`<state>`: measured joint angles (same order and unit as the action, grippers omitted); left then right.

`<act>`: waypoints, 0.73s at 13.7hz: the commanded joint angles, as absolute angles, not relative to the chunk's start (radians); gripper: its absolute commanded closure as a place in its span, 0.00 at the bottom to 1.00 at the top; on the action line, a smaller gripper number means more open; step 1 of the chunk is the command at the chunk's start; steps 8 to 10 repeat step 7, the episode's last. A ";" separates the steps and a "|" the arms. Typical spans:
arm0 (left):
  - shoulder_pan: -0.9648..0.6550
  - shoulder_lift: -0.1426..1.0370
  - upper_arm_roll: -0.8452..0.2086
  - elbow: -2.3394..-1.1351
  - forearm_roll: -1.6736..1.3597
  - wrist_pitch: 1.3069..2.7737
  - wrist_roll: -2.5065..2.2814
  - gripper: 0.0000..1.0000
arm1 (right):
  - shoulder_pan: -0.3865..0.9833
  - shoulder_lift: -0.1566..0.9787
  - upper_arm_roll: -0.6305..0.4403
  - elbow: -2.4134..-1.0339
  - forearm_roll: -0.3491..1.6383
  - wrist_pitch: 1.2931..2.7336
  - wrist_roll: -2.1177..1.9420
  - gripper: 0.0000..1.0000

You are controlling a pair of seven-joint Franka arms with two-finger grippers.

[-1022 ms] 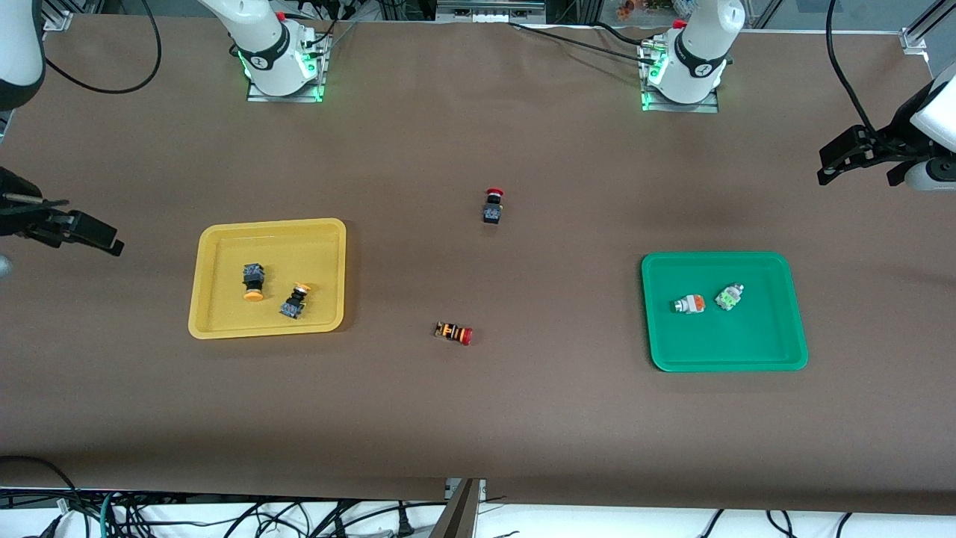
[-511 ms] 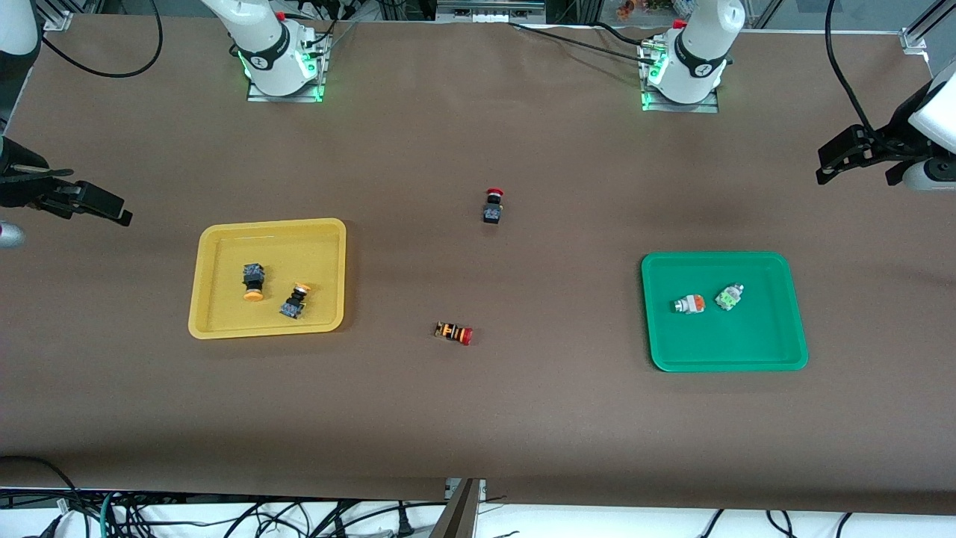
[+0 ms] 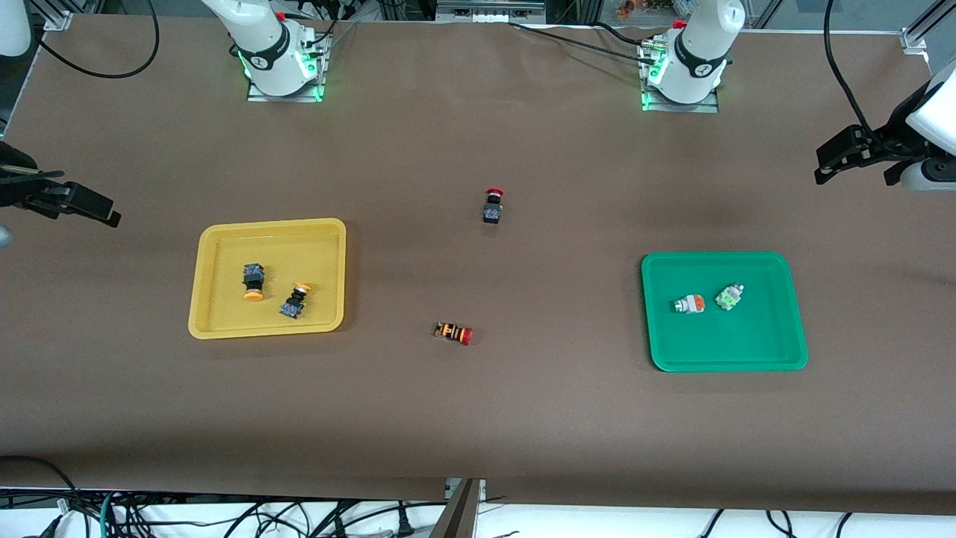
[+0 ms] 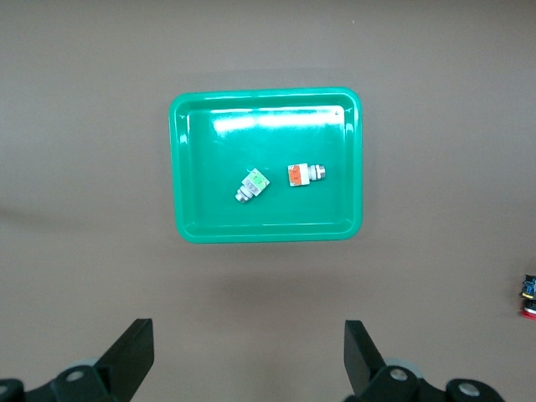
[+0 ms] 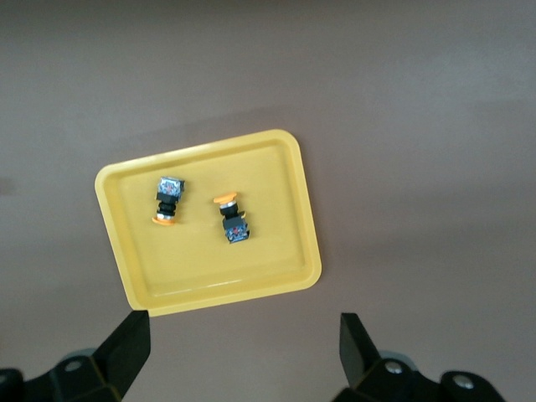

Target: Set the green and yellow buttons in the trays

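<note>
The yellow tray (image 3: 314, 254) holds two black-bodied buttons with yellow-orange caps (image 3: 253, 282) (image 3: 296, 300). The green tray (image 3: 732, 344) holds the orange-marked grey button (image 3: 690, 304) and the green-marked one (image 3: 729, 297). My right gripper (image 3: 60, 217) is open and empty, up in the air at the right arm's end of the table. Its wrist view (image 5: 243, 352) looks down on the yellow tray (image 5: 268, 251). My left gripper (image 3: 855, 178) is open and empty, up in the air at the left arm's end. Its wrist view (image 4: 249, 360) looks down on the green tray (image 4: 266, 233).
A black-bodied button with a red cap (image 3: 492, 205) stands on the table between the trays. An orange-banded button with a red cap (image 3: 454, 332) lies nearer the front camera. The arm bases stand along the table's back edge.
My right gripper has shifted a little toward the table's back edge. The left gripper and all buttons have barely moved.
</note>
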<state>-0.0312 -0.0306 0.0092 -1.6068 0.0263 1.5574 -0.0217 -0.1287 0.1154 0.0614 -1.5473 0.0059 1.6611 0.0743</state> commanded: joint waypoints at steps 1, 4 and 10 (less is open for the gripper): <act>-0.035 -0.037 0.009 -1.617 0.011 1.552 -0.032 0.00 | -0.135 0.127 0.087 -1.502 -0.003 1.649 0.078 0.00; -0.035 -0.038 0.009 -1.617 0.009 1.552 -0.032 0.00 | -0.104 0.121 0.100 -1.502 -0.015 1.649 0.081 0.00; -0.035 -0.038 0.009 -1.617 0.009 1.552 -0.032 0.00 | -0.107 0.120 0.097 -1.500 -0.006 1.644 0.069 0.00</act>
